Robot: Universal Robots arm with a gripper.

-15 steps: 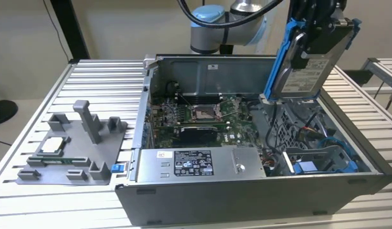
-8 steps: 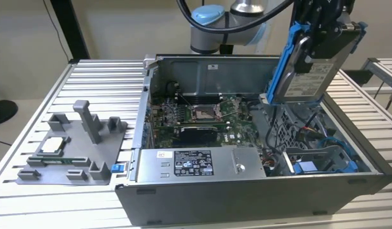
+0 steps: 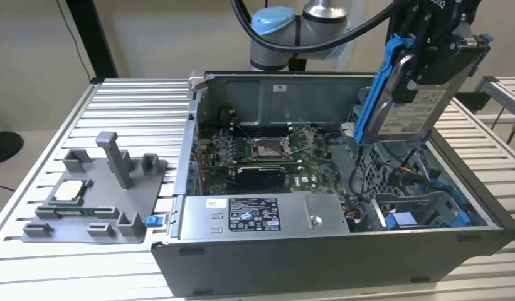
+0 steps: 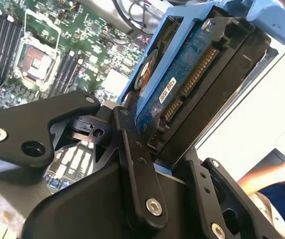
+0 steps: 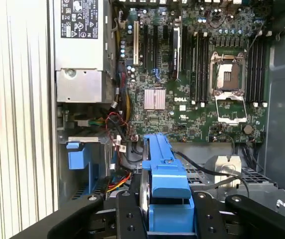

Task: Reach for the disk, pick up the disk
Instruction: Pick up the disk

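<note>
A: Item one, on the exterior view's left: grey fixture [image 3: 102,194] on the slatted desk [image 3: 48,263], carrying a small pale square chip [image 3: 71,190]. It looks like a parking stand for removed parts.

B: Item two, centre?

A: Open computer case [image 3: 324,207], side panel off, motherboard [image 3: 266,150] exposed with its processor socket [image 3: 266,148] empty. A grey power supply box [image 3: 257,216] sits along the near wall. An open blue drive bay [image 3: 424,210] lies toward the exterior view's right, cables loose beside it; probably the disk's former seat.

B: Item three, the disk?

A: The disk [image 3: 405,100], silver-grey with blue side rails, hangs near upright, clear above the case. The end effector [image 3: 429,47] is clamped on it at its upper end, fingers pressing either side, seen close in the second wrist view [image 4: 147,149]. The upright hold probably matches the way it leaves the bay.

B: Anything else?

A: A person's arm [image 4: 261,181] at the edge of the second wrist view.
</note>
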